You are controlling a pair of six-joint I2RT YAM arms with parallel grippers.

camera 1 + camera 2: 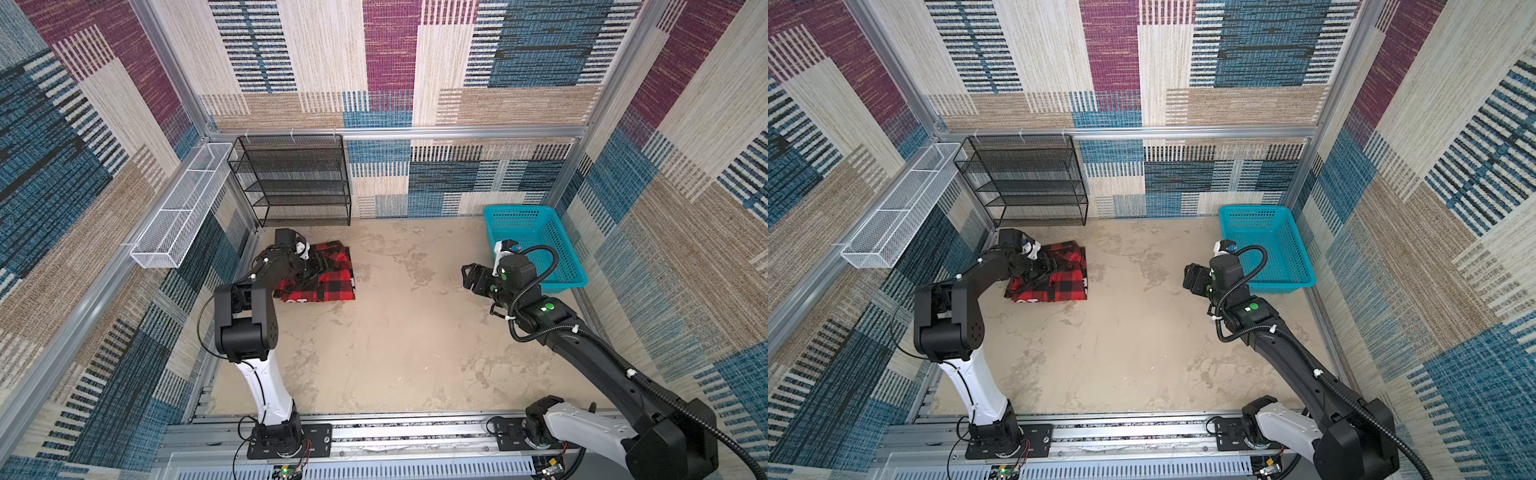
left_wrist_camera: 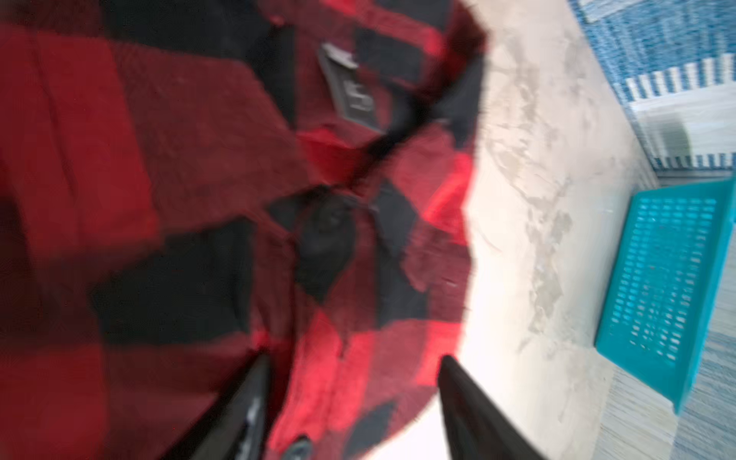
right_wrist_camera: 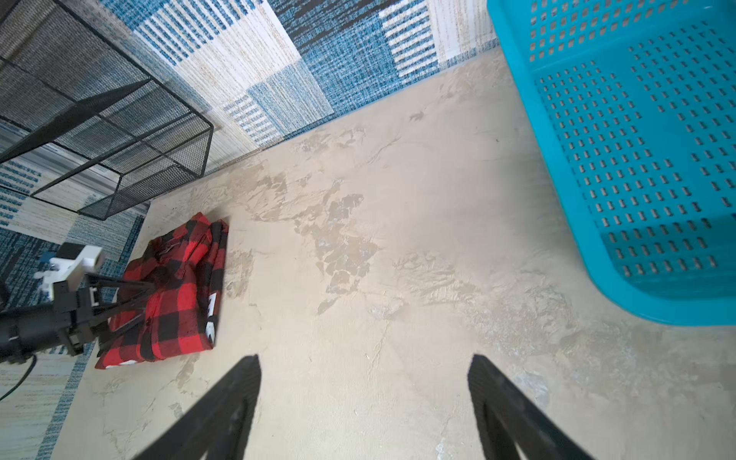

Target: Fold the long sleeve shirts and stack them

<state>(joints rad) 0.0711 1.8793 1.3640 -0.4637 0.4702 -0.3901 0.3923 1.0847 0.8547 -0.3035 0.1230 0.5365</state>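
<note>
One long sleeve shirt (image 1: 332, 282) (image 1: 1067, 282), red-and-black check with white lettering at its near edge, lies folded at the back left of the beige table in both top views. My left gripper (image 1: 321, 268) (image 1: 1054, 266) hovers right over it. The blurred left wrist view shows its jaws open and spread over the shirt (image 2: 199, 179) near the collar label, left gripper (image 2: 354, 358) opening and empty. My right gripper (image 1: 469, 276) (image 1: 1190, 276) (image 3: 364, 358) stands open and empty above bare table at the right. From there the shirt (image 3: 175, 302) is far off.
A teal plastic basket (image 1: 561, 286) (image 1: 1283, 286) (image 3: 617, 159) (image 2: 669, 278) sits at the back right, beside my right arm. A black mesh shelf rack (image 1: 291, 178) (image 1: 1025, 178) (image 3: 99, 131) stands behind the shirt. A white wire basket (image 1: 178, 208) hangs on the left wall.
</note>
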